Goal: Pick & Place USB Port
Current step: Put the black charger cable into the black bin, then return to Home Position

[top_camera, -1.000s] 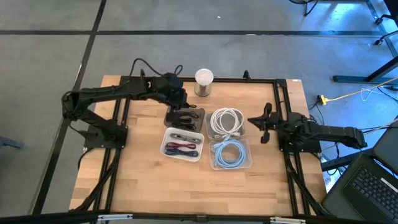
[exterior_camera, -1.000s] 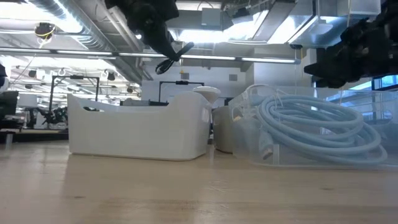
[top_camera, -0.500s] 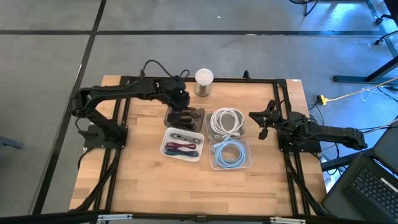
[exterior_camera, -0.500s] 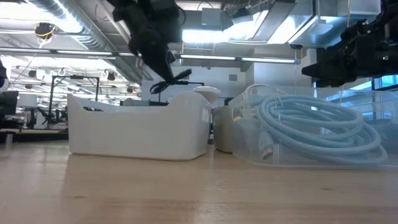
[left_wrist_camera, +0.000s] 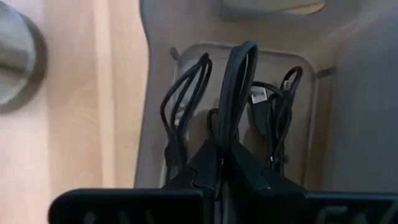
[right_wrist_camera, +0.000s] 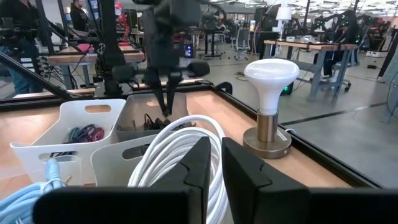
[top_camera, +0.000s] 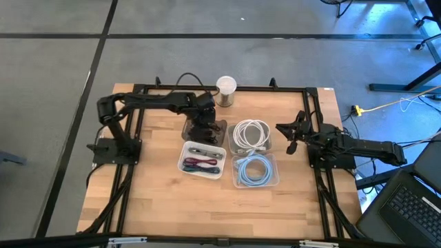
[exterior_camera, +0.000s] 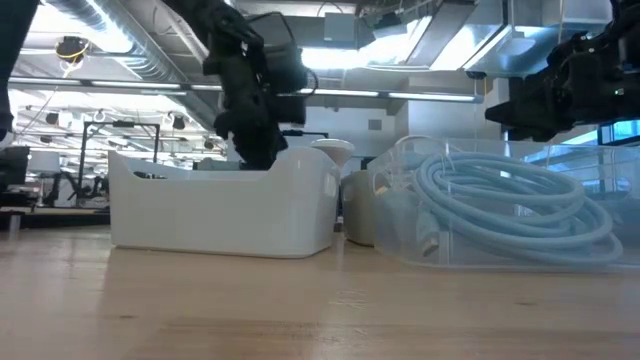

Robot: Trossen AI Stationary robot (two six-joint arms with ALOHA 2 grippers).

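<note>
Left wrist view shows my left pincer (left_wrist_camera: 224,163) clenched on a looped black USB cable (left_wrist_camera: 239,87), hanging it over the grey bin (left_wrist_camera: 155,118) where other black cables lie. It looks light and floppy, so I judge the bunched loop the best place to grip. My right pincer (top_camera: 292,136) waits nearly closed beside the white cable's bin

Cool, even light falls from the bright ceiling strips (exterior_camera: 330,95) in the low view (they glare white), the near tabletop (exterior_camera: 300,310) there lies soft and out of focus, and the left wrist view is blurred throughout, its metal base (left_wrist_camera: 15,56) smeared at the edge.
</note>
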